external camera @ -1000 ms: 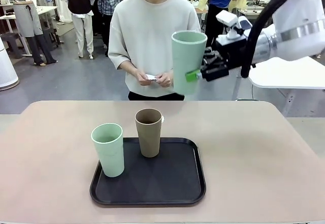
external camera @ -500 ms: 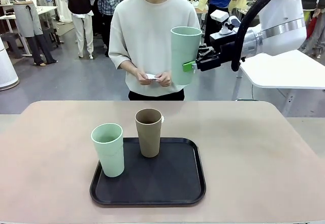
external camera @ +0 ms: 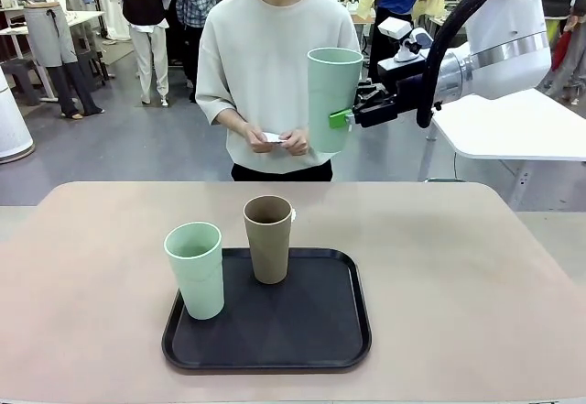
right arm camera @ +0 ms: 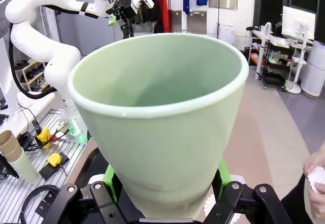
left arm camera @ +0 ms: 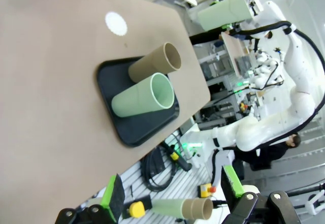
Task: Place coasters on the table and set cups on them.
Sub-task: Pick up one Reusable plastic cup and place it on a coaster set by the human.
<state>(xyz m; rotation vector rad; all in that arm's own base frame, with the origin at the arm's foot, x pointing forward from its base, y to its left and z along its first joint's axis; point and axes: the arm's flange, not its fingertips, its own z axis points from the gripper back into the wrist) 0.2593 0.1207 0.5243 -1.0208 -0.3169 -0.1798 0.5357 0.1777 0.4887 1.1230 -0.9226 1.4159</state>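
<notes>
One pale green cup (external camera: 334,97) hangs upright in the air, high above and beyond the black tray (external camera: 352,326), pinched low on its sides by the right claw (external camera: 346,118). On the tray stand the other pale green cup (external camera: 195,271), near left, and the brown cup (external camera: 268,239), at the far edge. A white coaster (left arm camera: 116,23) lies on the surface (external camera: 458,276) just beyond the tray. The left claw (left arm camera: 171,183) is spread, holding nothing

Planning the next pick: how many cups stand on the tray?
2: a pale green cup at the left of the tray, a brown cup near its far edge. The third cup is in the right gripper.
</notes>
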